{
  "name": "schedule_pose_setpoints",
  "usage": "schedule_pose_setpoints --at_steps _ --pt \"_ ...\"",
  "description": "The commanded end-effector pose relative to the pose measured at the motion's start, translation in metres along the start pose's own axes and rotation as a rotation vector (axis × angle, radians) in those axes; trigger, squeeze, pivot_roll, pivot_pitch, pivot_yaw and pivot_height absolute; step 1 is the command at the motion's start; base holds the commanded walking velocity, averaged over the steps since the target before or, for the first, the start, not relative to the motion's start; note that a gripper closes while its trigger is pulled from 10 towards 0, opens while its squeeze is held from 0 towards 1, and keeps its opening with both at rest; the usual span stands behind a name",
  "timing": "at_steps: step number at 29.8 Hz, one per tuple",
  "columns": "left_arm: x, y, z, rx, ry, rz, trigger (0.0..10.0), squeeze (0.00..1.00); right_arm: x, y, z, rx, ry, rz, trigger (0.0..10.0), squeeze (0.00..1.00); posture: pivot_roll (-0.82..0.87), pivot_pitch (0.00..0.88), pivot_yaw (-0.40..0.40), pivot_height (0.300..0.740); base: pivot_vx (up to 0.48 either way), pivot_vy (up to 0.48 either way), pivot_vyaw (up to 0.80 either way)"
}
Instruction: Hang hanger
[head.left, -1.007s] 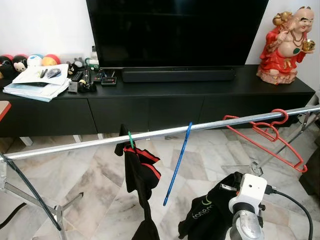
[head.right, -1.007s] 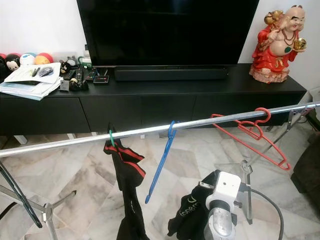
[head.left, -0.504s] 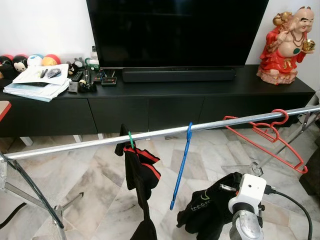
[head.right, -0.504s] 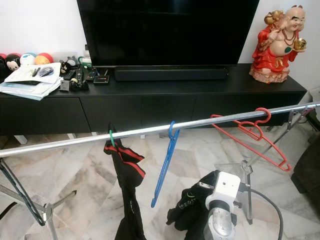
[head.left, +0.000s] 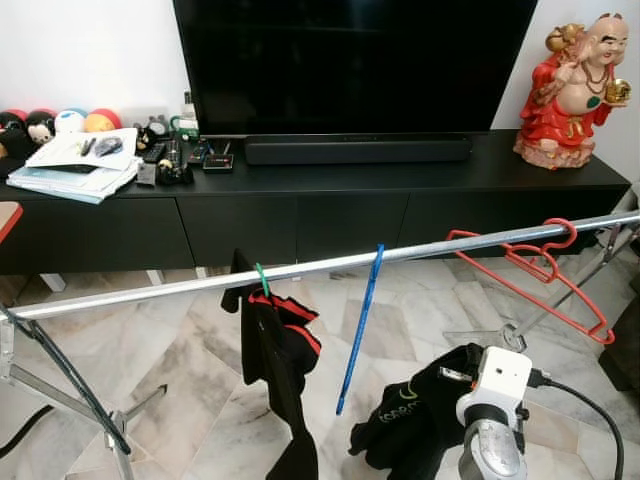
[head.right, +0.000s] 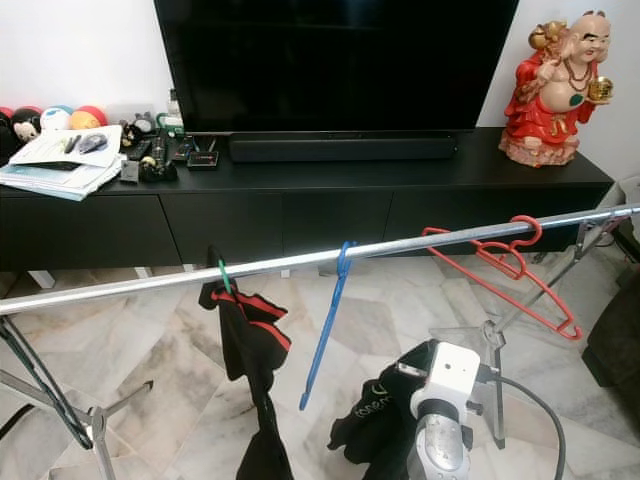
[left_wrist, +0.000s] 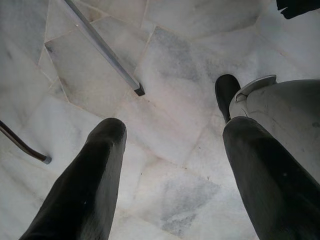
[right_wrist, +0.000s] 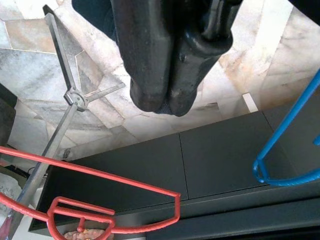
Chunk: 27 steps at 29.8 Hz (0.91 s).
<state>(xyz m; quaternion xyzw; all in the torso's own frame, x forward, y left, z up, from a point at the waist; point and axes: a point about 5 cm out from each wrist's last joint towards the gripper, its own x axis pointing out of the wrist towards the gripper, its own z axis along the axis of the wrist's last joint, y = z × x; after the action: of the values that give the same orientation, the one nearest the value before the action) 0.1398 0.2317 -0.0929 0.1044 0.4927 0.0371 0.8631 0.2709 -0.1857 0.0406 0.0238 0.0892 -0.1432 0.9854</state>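
Fingers (right_wrist: 165, 95) of the right gripper (right_wrist: 167, 102) are pressed tight together low in front of the robot, and a black garment (head.left: 415, 425) bunches beside that wrist; whether they pinch its cloth or a hanger under it I cannot tell. The left gripper (left_wrist: 170, 165) hangs idle over the marble floor (left_wrist: 170, 120) with its two fingers spread wide.

Just beyond, the steel rail (head.left: 150, 290) crosses the room at a slant. On it hang a green hanger (head.left: 261, 279) carrying a black and red garment (head.left: 280, 350), then a blue hanger (head.left: 360, 325) dangling steeply, then a red hanger (head.left: 535, 265) far along to the right. Behind stand the black TV bench (head.left: 300, 200), the television (head.left: 350, 60) and a red figurine (head.left: 572, 85).

To my eye the hanging is not yet done. The danger is the lift: the loose black cloth could snag the blue hanger or knock it off the rail, and since the rail slopes, a hook set down carelessly may slide along it.
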Motion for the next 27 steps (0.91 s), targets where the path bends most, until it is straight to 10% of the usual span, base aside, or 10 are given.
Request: schedule_pose_setpoints --at_steps 1,27 --pt "-0.0014 -0.0003 -0.0074 0.023 0.025 -0.010 10.0 0.00 0.0033 0.0029 0.0067 -0.013 -0.030 0.013 10.0 0.00 0.04 0.030 -0.017 0.740 0.000 0.000 0.00" --pt "-0.0011 0.0000 -0.0063 0.022 0.024 -0.011 10.0 0.00 0.0039 0.0063 0.0114 -0.088 -0.062 0.045 10.0 0.00 0.04 0.046 -0.020 0.740 0.000 0.000 0.18"
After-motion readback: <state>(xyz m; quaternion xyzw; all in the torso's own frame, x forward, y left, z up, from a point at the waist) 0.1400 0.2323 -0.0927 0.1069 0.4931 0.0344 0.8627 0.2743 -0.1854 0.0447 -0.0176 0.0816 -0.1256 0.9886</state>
